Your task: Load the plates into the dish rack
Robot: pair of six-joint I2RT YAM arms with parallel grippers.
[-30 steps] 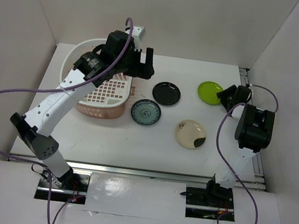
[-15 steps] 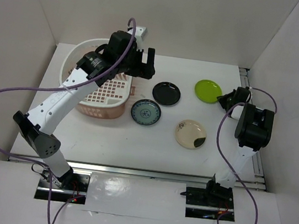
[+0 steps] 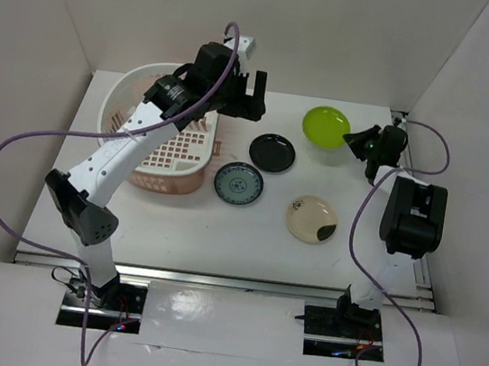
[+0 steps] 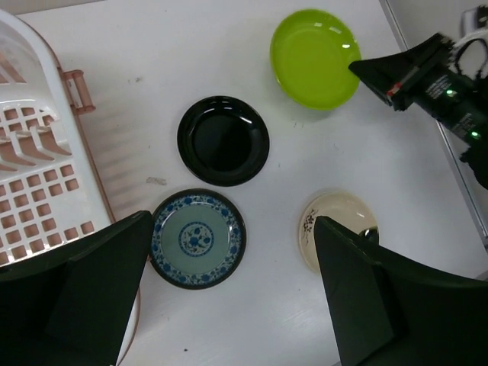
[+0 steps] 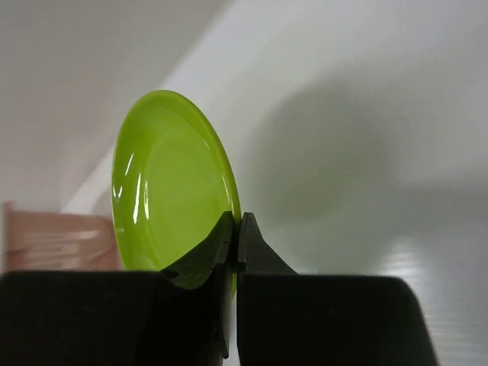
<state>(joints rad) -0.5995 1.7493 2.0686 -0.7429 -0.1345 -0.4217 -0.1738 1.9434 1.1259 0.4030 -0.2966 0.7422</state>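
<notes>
Since a second ago: snaps the right claw (image 3: 356,141) shut on the rim of the lime green plate (image 3: 325,125), hoists it off the worktop (image 3: 262,249) and swings it back and inward, tilted only slightly. From the wrist view, grips at the lower rim, glossy face turned left.

Holds the left claw (image 3: 243,99) spread wide, gripping nothing, hovering just beside the right end of the dish rack (image 3: 121,104).

Leaves the black plate (image 3: 271,152), the blue-green plate (image 3: 238,184) and the cream plate (image 3: 312,219) flat on the worktop.

Now the key line: rack well off to the left of the held plate, beyond the black one. Probably a long reach for the right arm, with the left arm far nearer. Possibly a handover. Still nearly flat, so it needs tipping up before standing it in the rack.
</notes>
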